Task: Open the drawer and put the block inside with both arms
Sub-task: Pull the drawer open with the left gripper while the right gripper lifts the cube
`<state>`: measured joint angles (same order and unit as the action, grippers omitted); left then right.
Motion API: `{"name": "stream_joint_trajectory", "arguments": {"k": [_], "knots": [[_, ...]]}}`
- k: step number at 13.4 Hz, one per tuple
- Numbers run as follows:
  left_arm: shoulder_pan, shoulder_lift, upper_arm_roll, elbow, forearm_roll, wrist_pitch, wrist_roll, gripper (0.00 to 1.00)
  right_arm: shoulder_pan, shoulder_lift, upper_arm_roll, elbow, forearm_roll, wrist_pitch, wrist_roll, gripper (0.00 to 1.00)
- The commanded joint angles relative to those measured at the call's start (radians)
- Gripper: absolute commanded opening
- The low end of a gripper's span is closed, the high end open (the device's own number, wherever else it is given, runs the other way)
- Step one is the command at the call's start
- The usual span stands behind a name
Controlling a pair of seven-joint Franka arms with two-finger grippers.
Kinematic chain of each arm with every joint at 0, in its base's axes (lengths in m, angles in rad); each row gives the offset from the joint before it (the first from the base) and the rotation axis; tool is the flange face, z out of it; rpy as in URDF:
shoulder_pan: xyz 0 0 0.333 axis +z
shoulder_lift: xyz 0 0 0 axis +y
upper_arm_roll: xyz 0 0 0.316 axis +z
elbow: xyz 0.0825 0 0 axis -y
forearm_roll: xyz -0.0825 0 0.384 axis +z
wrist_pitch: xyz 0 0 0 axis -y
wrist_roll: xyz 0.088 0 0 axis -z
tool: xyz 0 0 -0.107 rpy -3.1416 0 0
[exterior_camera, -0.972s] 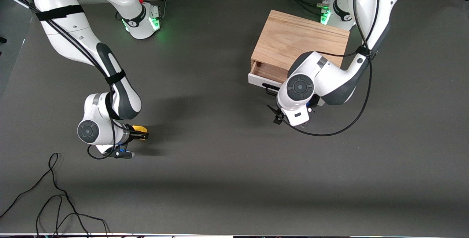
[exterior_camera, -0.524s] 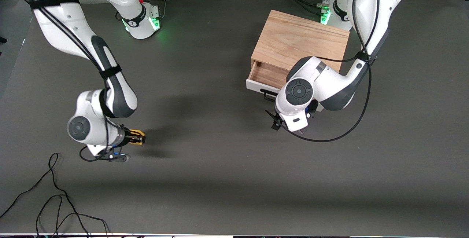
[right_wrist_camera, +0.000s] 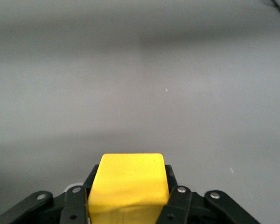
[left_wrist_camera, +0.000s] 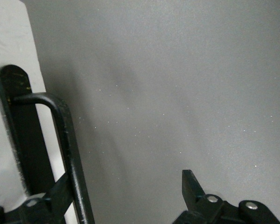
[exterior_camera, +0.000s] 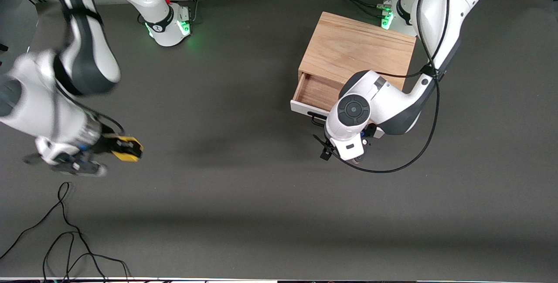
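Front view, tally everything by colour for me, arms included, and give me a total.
White jointed robot arms: 2, the left arm and the right arm
Yellow cube block: 1
Light oak box with white-fronted drawer: 1
Black loose cable: 1
Total: 5

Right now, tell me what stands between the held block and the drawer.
The table between the block in the right gripper and the drawer is bare. At the drawer the left gripper hangs by the handle, its arm over part of the opening.
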<state>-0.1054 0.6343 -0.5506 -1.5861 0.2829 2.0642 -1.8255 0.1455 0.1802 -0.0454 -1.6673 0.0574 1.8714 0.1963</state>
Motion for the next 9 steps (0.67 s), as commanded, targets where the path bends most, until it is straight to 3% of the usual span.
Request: {"name": "stream_joint_trajectory", "arguments": {"k": [1,3,9], "knots": [[-0.025,0.071,0.012,0.098,0.05,0.097,-0.017,1.0,0.0,-0.048,-0.008,0.108,0.012,-0.182,0.002,0.0],[-0.025,0.073,0.012,0.103,0.056,0.119,-0.017,1.0,-0.003,-0.048,-0.011,0.173,0.012,-0.292,0.002,0.0],[-0.02,0.05,0.012,0.124,0.062,0.093,-0.011,1.0,-0.001,-0.019,-0.022,0.175,0.012,-0.288,-0.009,0.0]]}}
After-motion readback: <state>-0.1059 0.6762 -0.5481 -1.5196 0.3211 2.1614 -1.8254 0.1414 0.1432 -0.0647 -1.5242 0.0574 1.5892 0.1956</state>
